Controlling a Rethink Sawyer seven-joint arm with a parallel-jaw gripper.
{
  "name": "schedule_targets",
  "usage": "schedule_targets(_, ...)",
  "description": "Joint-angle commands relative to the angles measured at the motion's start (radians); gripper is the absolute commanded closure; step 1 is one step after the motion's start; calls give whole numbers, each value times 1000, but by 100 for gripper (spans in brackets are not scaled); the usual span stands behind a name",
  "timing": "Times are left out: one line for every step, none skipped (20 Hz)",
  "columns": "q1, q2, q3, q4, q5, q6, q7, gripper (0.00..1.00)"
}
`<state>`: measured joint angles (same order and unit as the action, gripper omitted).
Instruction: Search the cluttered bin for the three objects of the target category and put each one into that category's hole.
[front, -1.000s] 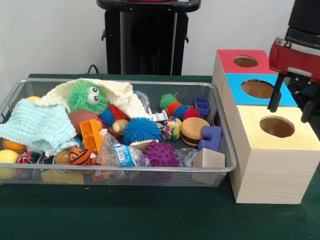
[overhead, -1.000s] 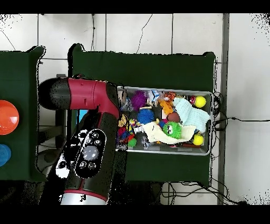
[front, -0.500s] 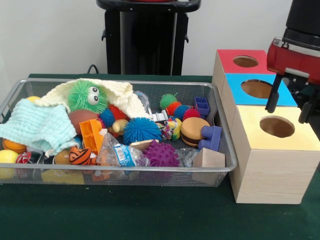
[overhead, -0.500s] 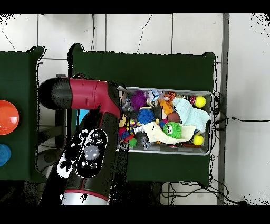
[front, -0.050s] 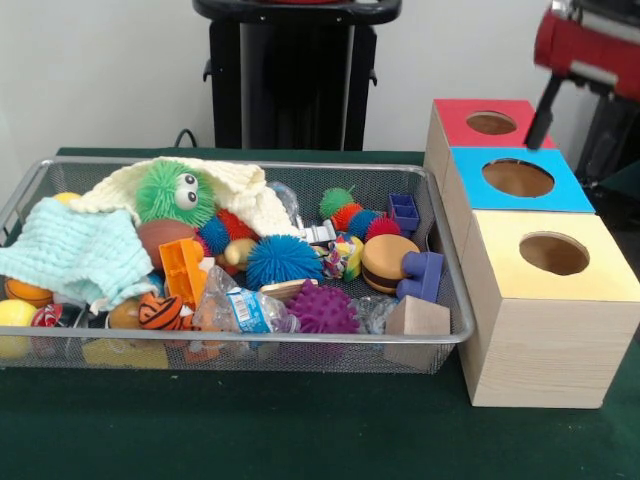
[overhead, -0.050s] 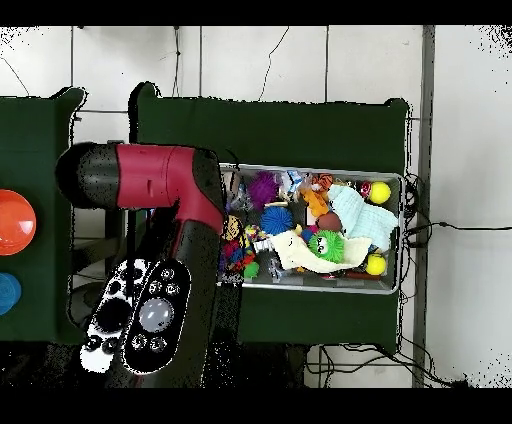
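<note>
**Tool raised above the boxes, bin full**

Nearest, on the green table (front, -0.050s: 300, 430), the wire bin (front, -0.050s: 250, 345) holds the clutter: a purple spiky ball (front, -0.050s: 322, 308), a blue spiky ball (front, -0.050s: 277, 260), a burger toy (front, -0.050s: 388, 262). Right of it stand the yellow box (front, -0.050s: 545, 305), blue box (front, -0.050s: 520, 180) and red box (front, -0.050s: 485, 122). Farthest, the tool (front, -0.050s: 575, 100) hangs above them; whether it is open or closed I cannot tell.

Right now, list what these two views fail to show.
- Gripper: front view, cut off by the top and right edges; open or shut cannot be told.
- Three boxes with holes: overhead view, hidden under the arm.
- Insides of those holes: front view, too dark to tell.
- Toys under the pale green cloth and cream cloth: covered in both views.
- Bin left end: overhead view, hidden by the arm.
</note>
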<state>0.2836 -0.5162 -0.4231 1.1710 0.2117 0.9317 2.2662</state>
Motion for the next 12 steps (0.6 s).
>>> schedule_targets(-107,-145,67,38,-98,84,-208,0)
schedule_targets(-121,-166,82,57,-102,88,-230,0)
schedule_targets(-133,-187,94,77,-105,89,-246,0)
schedule_targets(-144,-204,100,94,-115,72,-258,0)
schedule_targets(-158,-214,114,114,-121,45,-277,0)
schedule_targets(-177,-218,131,128,-128,21,-297,0)
schedule_targets(-200,-220,156,144,-135,-13,-321,0)
schedule_targets(-226,-219,181,156,-140,-35,-345,0)
schedule_targets(-249,-220,204,177,-146,-62,-364,0)
schedule_targets(-272,-224,228,207,-157,-112,-381,0)
schedule_targets(-294,-229,254,237,-172,-168,-393,0)
schedule_targets(-313,-234,276,269,-187,-222,-401,0)
